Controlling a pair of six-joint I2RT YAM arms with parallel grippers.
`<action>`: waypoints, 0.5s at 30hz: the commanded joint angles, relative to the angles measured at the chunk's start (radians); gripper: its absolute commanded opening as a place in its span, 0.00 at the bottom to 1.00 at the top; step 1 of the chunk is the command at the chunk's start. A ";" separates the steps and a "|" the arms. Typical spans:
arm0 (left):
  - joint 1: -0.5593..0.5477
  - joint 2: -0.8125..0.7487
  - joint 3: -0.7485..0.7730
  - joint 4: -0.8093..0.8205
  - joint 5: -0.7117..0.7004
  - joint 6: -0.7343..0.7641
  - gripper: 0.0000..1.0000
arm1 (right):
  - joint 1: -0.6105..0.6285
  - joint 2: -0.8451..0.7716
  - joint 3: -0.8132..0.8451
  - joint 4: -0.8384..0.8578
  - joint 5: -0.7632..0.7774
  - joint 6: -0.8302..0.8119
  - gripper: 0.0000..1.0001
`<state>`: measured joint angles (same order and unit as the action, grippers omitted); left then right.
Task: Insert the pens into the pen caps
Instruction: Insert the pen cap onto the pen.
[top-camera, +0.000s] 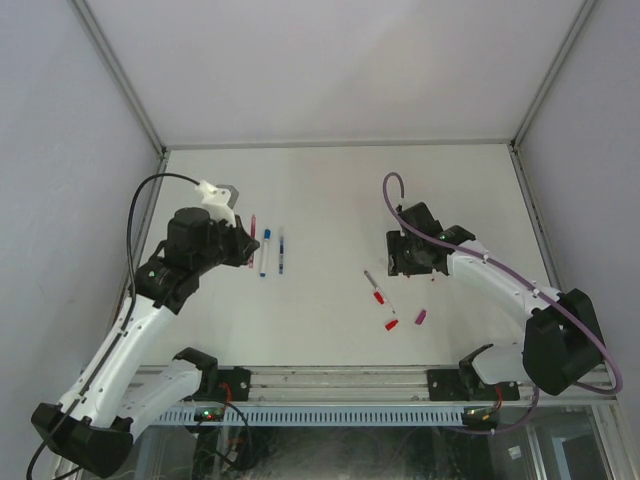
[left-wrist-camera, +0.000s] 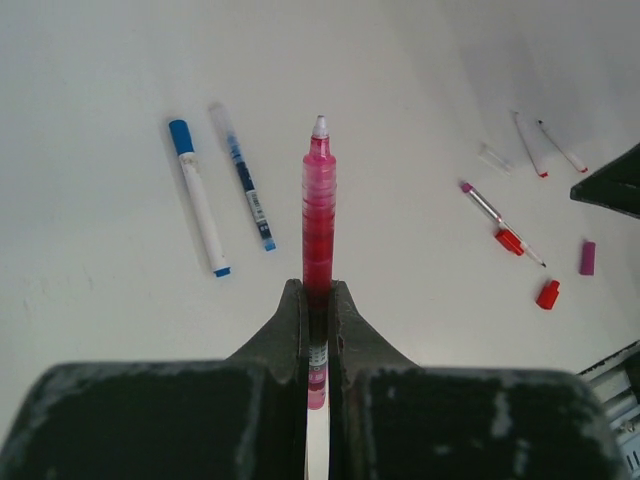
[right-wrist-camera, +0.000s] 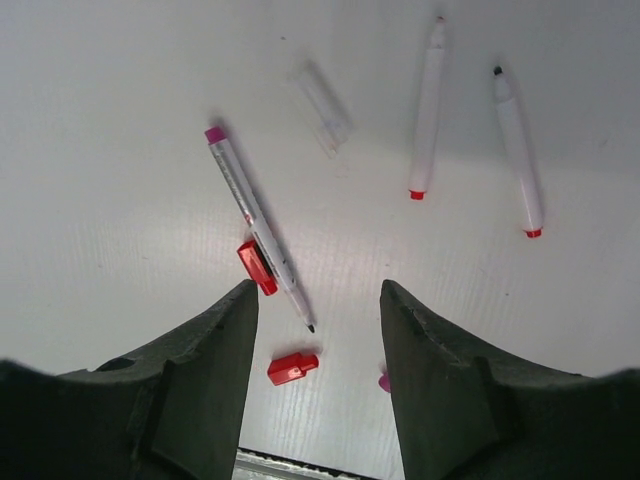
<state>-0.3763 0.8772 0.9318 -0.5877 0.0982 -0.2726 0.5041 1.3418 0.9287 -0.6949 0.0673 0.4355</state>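
Note:
My left gripper (left-wrist-camera: 318, 290) is shut on a magenta pen (left-wrist-camera: 319, 195) whose whitish tip points away; it hovers at the left of the table (top-camera: 243, 243). A blue-capped pen (left-wrist-camera: 200, 200) and a second blue pen (left-wrist-camera: 245, 180) lie just right of it. My right gripper (right-wrist-camera: 318, 295) is open and empty above the table (top-camera: 403, 262). Below it lie a grey pen with a magenta end (right-wrist-camera: 258, 225), a red cap (right-wrist-camera: 257, 267) touching that pen, a loose red cap (right-wrist-camera: 293, 367) and a magenta cap (right-wrist-camera: 384, 382) half hidden by my right finger. Two red-ended pens (right-wrist-camera: 427, 110) (right-wrist-camera: 518, 150) lie beyond.
A clear plastic cap (right-wrist-camera: 322, 108) lies near the red-ended pens. The white table (top-camera: 330, 190) is walled at the back and sides. A metal rail (top-camera: 340, 378) runs along the near edge by the arm bases.

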 joint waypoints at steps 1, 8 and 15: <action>0.007 -0.050 -0.039 0.073 0.077 0.043 0.00 | -0.005 -0.008 0.023 0.109 -0.063 -0.093 0.52; 0.007 -0.048 -0.041 0.068 0.079 0.045 0.00 | -0.006 0.112 0.118 0.129 -0.051 -0.215 0.52; 0.007 -0.044 -0.040 0.068 0.097 0.042 0.00 | -0.010 0.275 0.225 0.100 -0.083 -0.310 0.52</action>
<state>-0.3759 0.8375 0.8986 -0.5613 0.1650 -0.2501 0.5034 1.5555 1.0672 -0.6033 0.0059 0.2146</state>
